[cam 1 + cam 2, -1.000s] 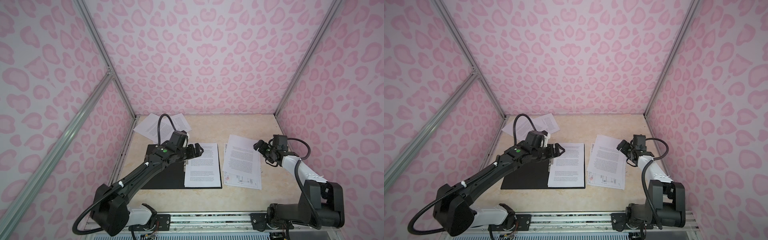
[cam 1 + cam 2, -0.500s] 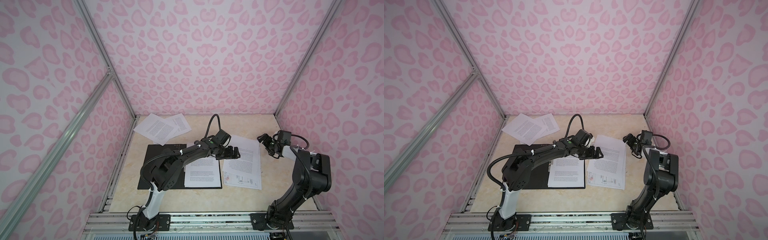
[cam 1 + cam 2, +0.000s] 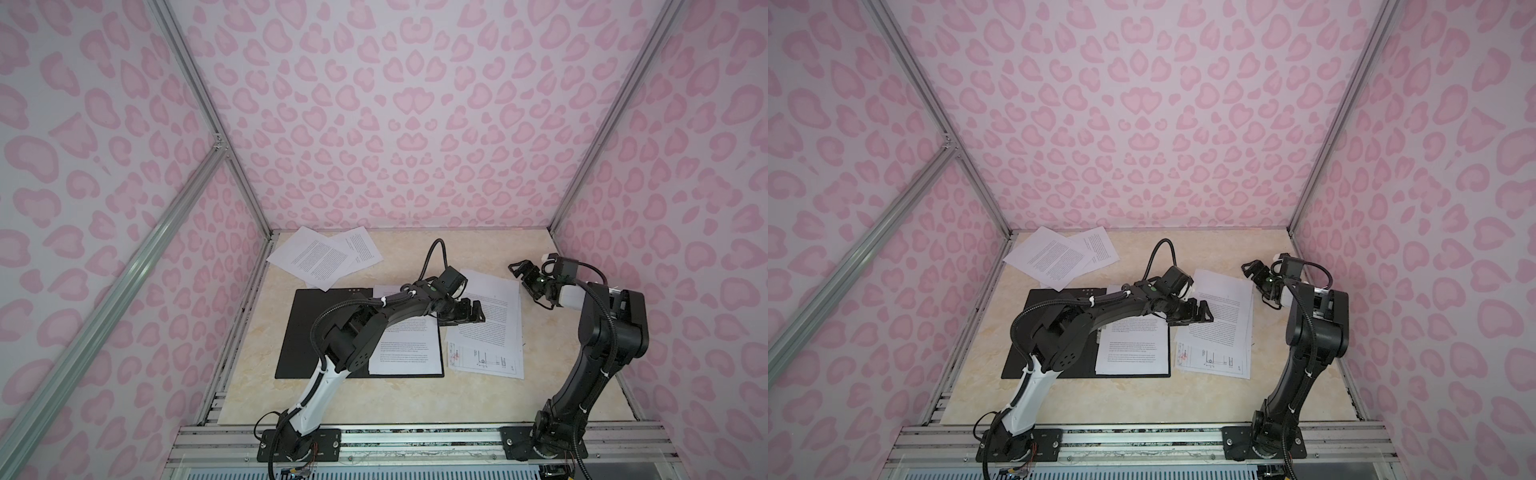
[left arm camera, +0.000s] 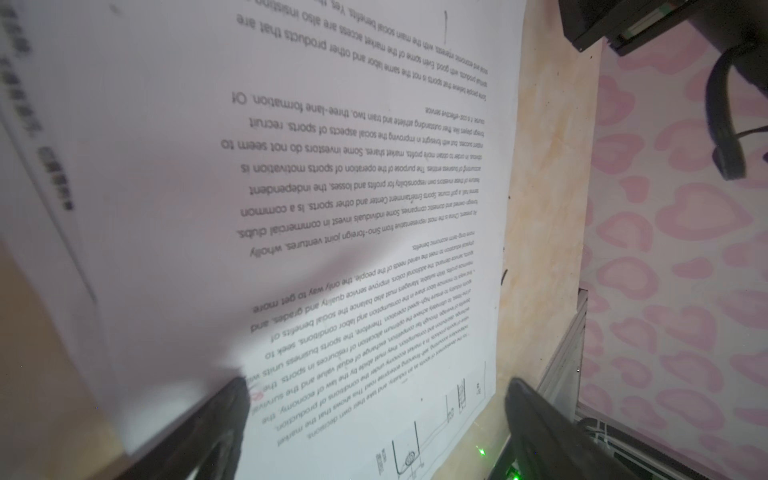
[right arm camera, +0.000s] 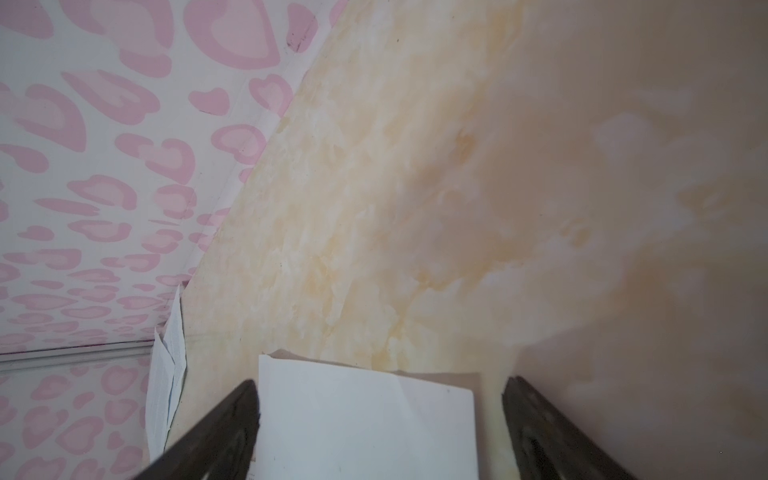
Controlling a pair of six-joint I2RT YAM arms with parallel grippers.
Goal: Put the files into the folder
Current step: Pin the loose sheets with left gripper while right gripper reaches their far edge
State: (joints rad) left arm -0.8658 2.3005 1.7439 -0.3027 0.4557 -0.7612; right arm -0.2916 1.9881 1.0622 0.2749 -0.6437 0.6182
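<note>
In both top views the folder (image 3: 299, 332) lies flat on the table (image 3: 415, 399), left of the frame's centre. One sheet (image 3: 405, 357) rests on the folder's right half. Just right of the folder lies a text sheet (image 3: 494, 328), overlapping a drawing sheet (image 3: 482, 361) whose lower part juts out below it. Above the folder, towards the table's upper left corner, two sheets (image 3: 320, 259) overlap, their lowest corner reaching the folder's upper edge. The left gripper (image 3: 478, 312) sits over the text sheet's left edge; the right gripper (image 3: 524, 282) hangs by that sheet's upper right corner.
</note>
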